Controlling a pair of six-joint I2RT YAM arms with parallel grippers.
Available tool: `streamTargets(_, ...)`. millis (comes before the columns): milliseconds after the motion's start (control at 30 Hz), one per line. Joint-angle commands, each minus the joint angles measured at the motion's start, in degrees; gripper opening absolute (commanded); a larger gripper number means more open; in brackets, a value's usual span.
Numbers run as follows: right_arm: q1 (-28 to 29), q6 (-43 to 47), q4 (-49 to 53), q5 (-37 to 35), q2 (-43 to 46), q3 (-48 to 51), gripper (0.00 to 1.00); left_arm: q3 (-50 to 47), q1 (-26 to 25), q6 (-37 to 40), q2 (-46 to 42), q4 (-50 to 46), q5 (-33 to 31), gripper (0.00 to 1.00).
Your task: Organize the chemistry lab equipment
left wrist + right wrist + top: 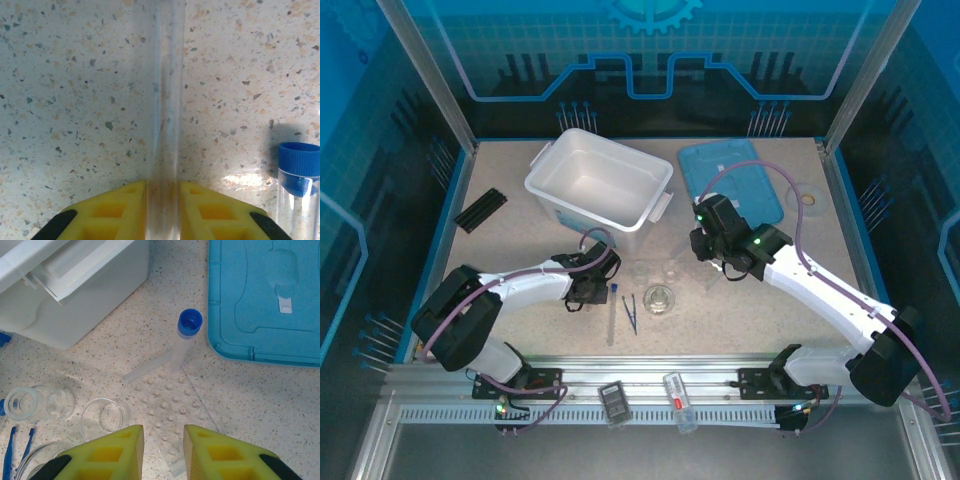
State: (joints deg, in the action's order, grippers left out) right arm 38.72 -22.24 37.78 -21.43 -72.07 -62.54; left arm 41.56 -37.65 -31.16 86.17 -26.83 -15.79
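Two grippers: my left gripper (163, 212) hangs low over the speckled table (60, 100); my right gripper (163, 455) is near the table's middle.
White plastic bin (595, 185): open, at the back left. The largest piece; stiff and, I judge, light while empty. A rim handle is the place to hold it.
Light-blue flat lid (730, 178): lies off the bin, just to its right. Thin, perhaps a little springy; take it by an edge.
Small clear studded rack (167, 407): flat on the table, its near end well below my right jaws. They stand narrowly apart, and they do not nip it. Hard, slick, light.
Slim clear tube (165, 100): pinched across its body by my left jaws, with a pad against each side. Light, round and slippery, so likely to pivot unless held near its middle.
Second blue-capped tube (299, 185): just to the right of that grip.
Third blue-capped tube (184, 337): standing upright at the rack's far edge.
Small round glass dish (660, 298): between my two arms. Fragile; needs a gentle rim grip.
Dark blue tweezers (630, 313): beside the dish. Thin and springy.
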Motion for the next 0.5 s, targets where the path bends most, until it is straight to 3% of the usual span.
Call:
streamTargets(0, 0.90, -0.62, -0.69, -0.19, -0.27, -0.21, 0.29, 0.71, -0.05, 0.02, 0.80, 0.46, 2.78, 0.20)
streamTargets(233, 0.84, -0.84, -0.35, 0.12, 0.40, -0.44, 0.27, 1.03, -0.13, 1.05, 0.02, -0.18, 2.60, 0.09)
streamTargets(467, 0.61, 0.23, -0.60, 4.55, 0.51, -1.72, 0.28, 0.26, -0.31, 2.27, -7.41, -1.27, 0.73, 0.07)
